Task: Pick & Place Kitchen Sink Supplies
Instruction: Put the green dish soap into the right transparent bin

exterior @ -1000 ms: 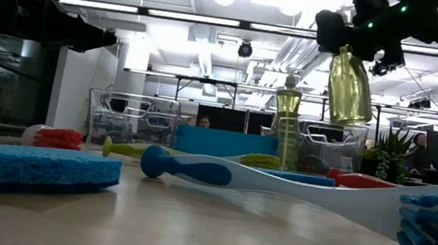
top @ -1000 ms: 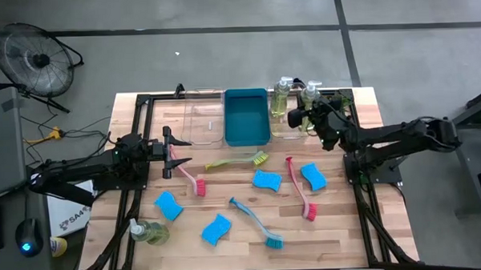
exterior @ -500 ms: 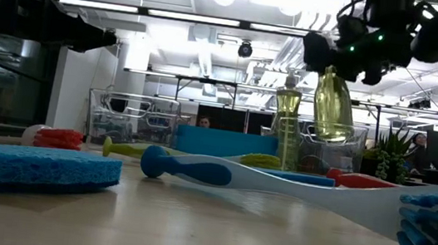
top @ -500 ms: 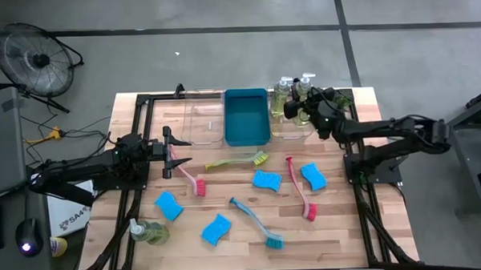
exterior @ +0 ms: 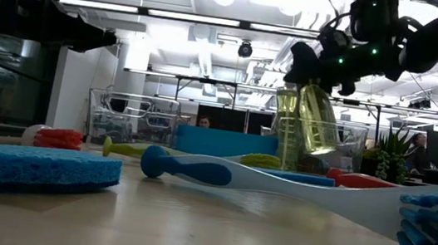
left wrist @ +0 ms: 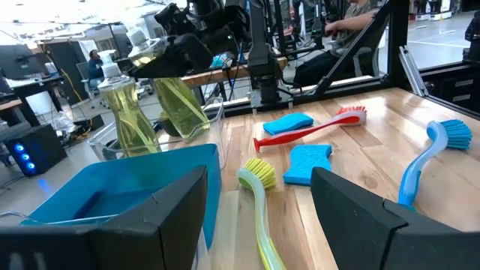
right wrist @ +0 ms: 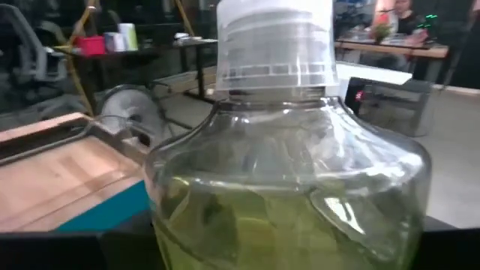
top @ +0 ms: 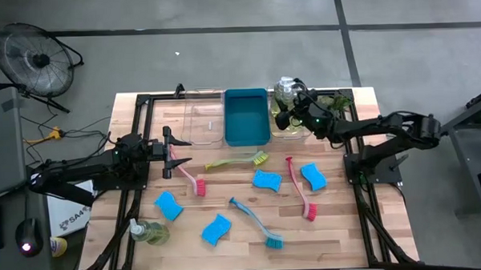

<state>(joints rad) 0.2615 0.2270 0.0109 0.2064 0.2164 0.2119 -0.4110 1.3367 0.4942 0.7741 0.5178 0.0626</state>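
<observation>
Yellowish soap bottle (exterior: pixel 313 121), pinched by the right gripper (top: pixel 297 115), has sunk beside its twin (exterior: pixel 286 122) over the clear tray (top: pixel 292 130); release seems near. Left gripper (top: pixel 170 145) waits, fingers spread.

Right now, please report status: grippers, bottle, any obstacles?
Right gripper shut on pump bottle, above right clear tray. Second bottle close beside. Left gripper open, idle.

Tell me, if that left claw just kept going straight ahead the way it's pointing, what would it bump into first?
Probably the yellow-green dish brush lying just ahead of the left gripper, its open fingers either side; the blue bin sits off to one side. Depth is hard to judge.
</observation>
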